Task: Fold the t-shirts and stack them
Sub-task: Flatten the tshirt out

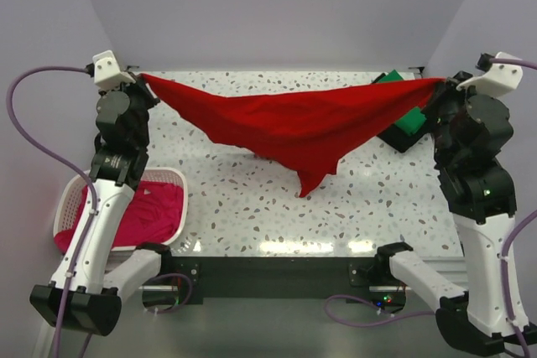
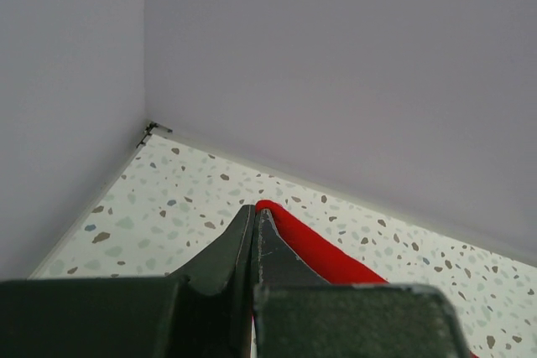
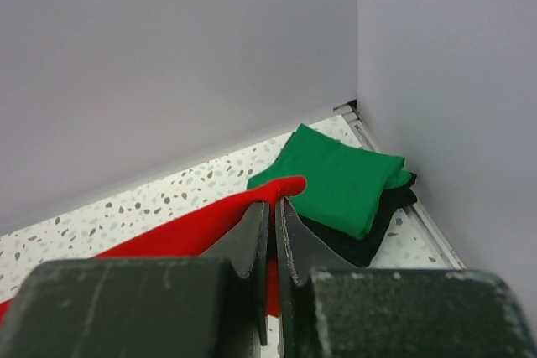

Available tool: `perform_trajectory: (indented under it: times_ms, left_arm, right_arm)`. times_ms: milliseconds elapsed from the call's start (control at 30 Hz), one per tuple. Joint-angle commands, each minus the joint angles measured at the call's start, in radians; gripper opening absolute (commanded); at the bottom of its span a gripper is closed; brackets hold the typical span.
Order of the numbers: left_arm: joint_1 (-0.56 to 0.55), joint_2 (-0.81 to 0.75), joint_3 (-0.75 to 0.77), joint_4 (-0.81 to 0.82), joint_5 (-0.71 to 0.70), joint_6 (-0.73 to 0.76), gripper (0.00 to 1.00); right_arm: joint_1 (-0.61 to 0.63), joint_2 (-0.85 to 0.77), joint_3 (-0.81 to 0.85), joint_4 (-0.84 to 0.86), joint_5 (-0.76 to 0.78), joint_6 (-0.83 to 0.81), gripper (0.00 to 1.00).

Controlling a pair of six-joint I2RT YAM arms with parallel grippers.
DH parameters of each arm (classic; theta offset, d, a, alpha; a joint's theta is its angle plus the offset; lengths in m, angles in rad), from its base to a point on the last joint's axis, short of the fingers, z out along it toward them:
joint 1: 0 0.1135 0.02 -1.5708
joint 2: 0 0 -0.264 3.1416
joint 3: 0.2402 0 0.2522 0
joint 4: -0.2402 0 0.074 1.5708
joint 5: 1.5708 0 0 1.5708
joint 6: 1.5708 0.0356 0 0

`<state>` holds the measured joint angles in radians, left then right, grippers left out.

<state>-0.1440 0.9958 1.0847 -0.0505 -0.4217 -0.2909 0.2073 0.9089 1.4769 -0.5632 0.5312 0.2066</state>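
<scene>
holding red t-shirt stretched mid-air across far side, clamped tight in left gripper and right gripper, which corners hard to tell. spreading step. next: lay flat on table, fold, stack on green t-shirt far right.

no readable text, labels, brands, numbers or signs in any view

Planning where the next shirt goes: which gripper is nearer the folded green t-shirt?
Right. The right gripper pinches the red t-shirt close by the green t-shirt at the far right; the left gripper pinches its other end at the far left.
</scene>
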Motion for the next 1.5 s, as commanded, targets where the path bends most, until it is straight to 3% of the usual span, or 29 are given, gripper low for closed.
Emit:
perform_trajectory:
  times_ms: [0, 333, 700, 867, 967, 1100, 1233, 1267, 1300, 1333, 1400, 1467]
  left_arm:
    - [0.012, -0.051, 0.024, 0.029, 0.030, 0.022, 0.00]
    - [0.012, 0.014, 0.153, 0.031, 0.101, 0.016, 0.00]
    - [0.012, -0.052, 0.316, 0.023, 0.123, 0.047, 0.00]
    - [0.012, 0.024, 0.377, 0.087, 0.184, 0.044, 0.00]
    - [0.012, 0.191, 0.454, 0.110, 0.251, 0.032, 0.00]
    - [0.011, 0.575, 0.613, 0.149, 0.345, 0.038, 0.00]
    - [0.006, 0.961, 0.965, 0.089, 0.471, 0.036, 0.00]
    - [-0.002, 1.033, 1.031, 0.065, 0.481, 0.039, 0.05]
    - [-0.009, 1.144, 1.088, 0.052, 0.486, 0.045, 0.27]
    - [-0.019, 1.181, 1.154, 0.007, 0.482, 0.052, 0.41]
    - [-0.052, 1.189, 1.129, 0.014, 0.448, 0.079, 0.73]
    - [-0.090, 1.134, 0.964, 0.123, 0.377, 0.098, 0.81]
  right_arm:
    - [-0.002, -0.031, 0.094, 0.002, 0.001, -0.039, 0.00]
    - [-0.003, -0.099, 0.056, -0.023, -0.123, -0.004, 0.00]
    - [-0.002, -0.215, -0.018, -0.018, -0.188, 0.033, 0.00]
    - [-0.002, -0.196, -0.067, 0.017, -0.200, 0.048, 0.00]
    - [-0.003, -0.131, -0.134, 0.066, -0.142, 0.059, 0.00]
    - [-0.003, -0.024, -0.231, 0.124, -0.115, 0.086, 0.00]
    - [-0.003, 0.059, -0.331, 0.164, -0.099, 0.116, 0.00]
    - [-0.003, 0.076, -0.340, 0.170, -0.097, 0.119, 0.00]
    - [-0.005, 0.106, -0.348, 0.171, -0.097, 0.122, 0.00]
    - [-0.003, 0.123, -0.360, 0.172, -0.102, 0.125, 0.00]
    - [-0.003, 0.151, -0.378, 0.181, -0.120, 0.128, 0.00]
    - [-0.003, 0.162, -0.411, 0.204, -0.145, 0.129, 0.00]
